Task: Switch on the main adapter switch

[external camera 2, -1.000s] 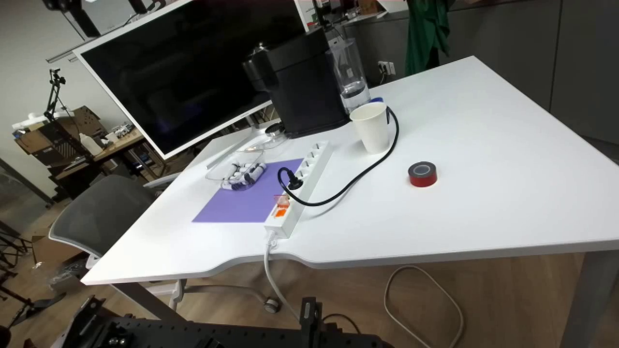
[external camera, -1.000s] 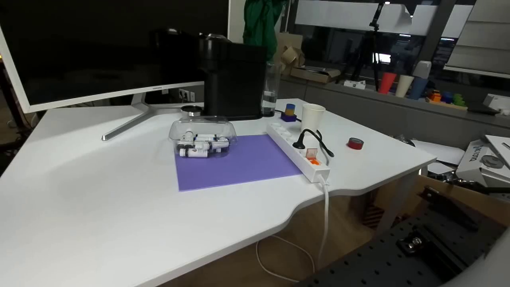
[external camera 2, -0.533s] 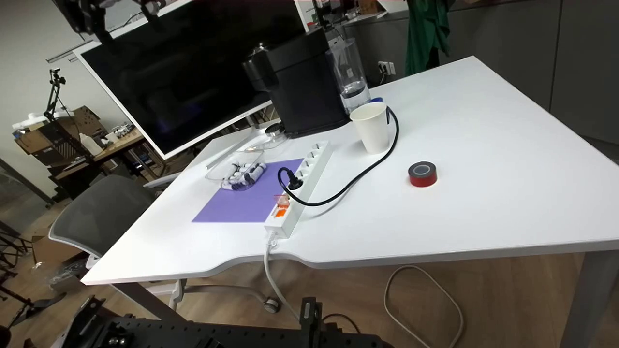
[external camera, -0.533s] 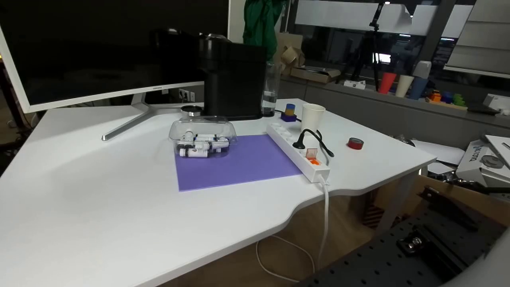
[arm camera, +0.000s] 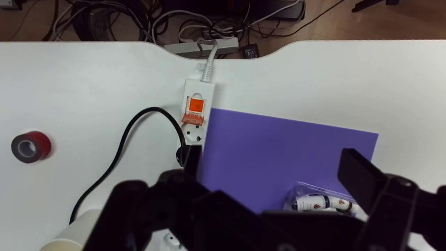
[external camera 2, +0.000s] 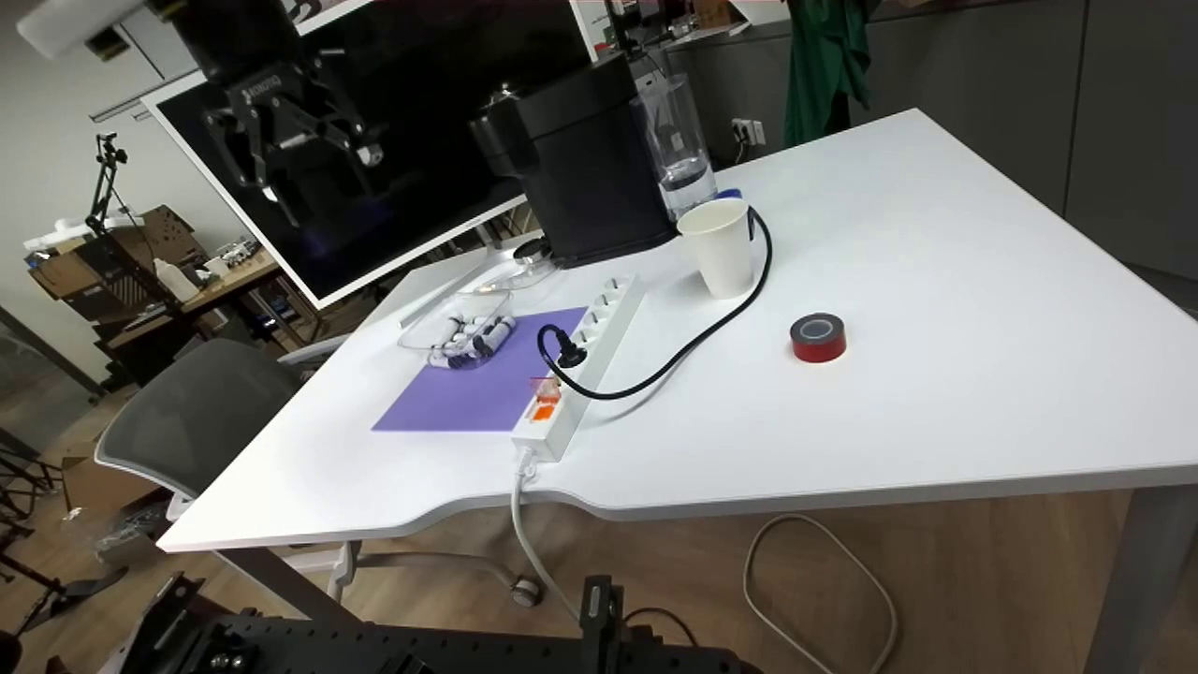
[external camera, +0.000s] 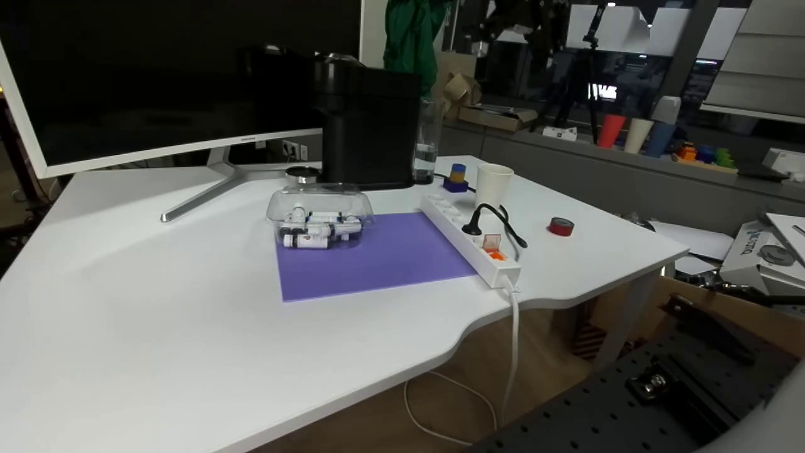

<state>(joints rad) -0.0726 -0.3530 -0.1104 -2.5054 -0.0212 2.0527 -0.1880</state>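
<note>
The main adapter, a long white power strip, lies on the table in both exterior views [external camera: 464,246] [external camera 2: 610,328] and in the wrist view [arm camera: 209,91]. A black plug [external camera: 471,228] with a black cord sits in it. The orange switch [arm camera: 196,105] is at the cord end, also visible in both exterior views [external camera: 497,256] [external camera 2: 543,412]. A translucent orange flap [arm camera: 192,119] stands raised beside it. My gripper [external camera 2: 328,183] is open and empty, high above the table, and also shows in the wrist view [arm camera: 270,157]. Its left finger overlaps the plug there. Part of the strip is hidden.
A purple sheet [external camera: 377,264] lies beside the strip, with a clear box of small white tubes [external camera: 321,220] on it. A white cup [external camera 2: 719,248], red tape roll [external camera 2: 818,337], black coffee machine [external camera 2: 590,168] and large monitor [external camera 2: 402,112] stand around.
My gripper has come down and further into view in an exterior view, and now shows at the top of both. The strip, switch and other objects have not moved.
</note>
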